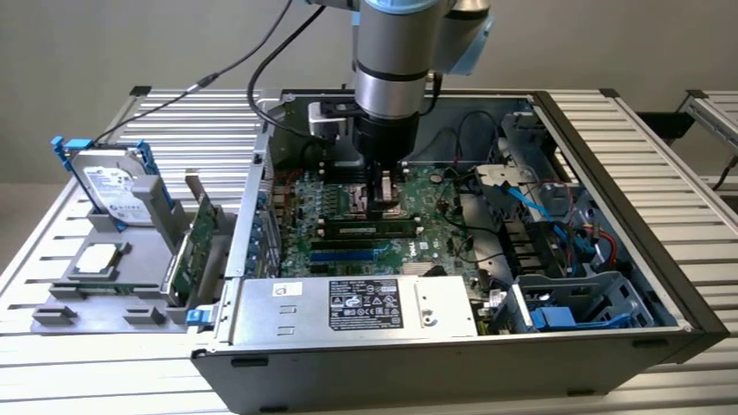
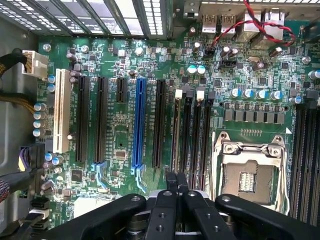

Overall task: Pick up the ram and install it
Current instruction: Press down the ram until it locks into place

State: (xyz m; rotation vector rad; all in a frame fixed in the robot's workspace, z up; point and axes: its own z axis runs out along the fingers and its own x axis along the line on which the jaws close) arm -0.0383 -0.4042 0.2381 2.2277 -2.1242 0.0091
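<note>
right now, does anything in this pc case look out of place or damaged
Nothing looks spilled or broken. Oddest is the CPU socket: it looks bare, contacts exposed, with the shut gripper close beside it. The ram stands level on the motherboard, not tilted.

Slatted metal table (image 1: pixel 645 156), plain wall (image 1: pixel 116 43)

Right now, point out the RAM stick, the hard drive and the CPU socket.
RAM stick (image 1: pixel 369 230), exterior view, on its row of black chips.
Hard drive (image 1: pixel 112 183), exterior view, on its label.
CPU socket (image 2: pixel 248 179), wrist view, on its central contact field.
</note>
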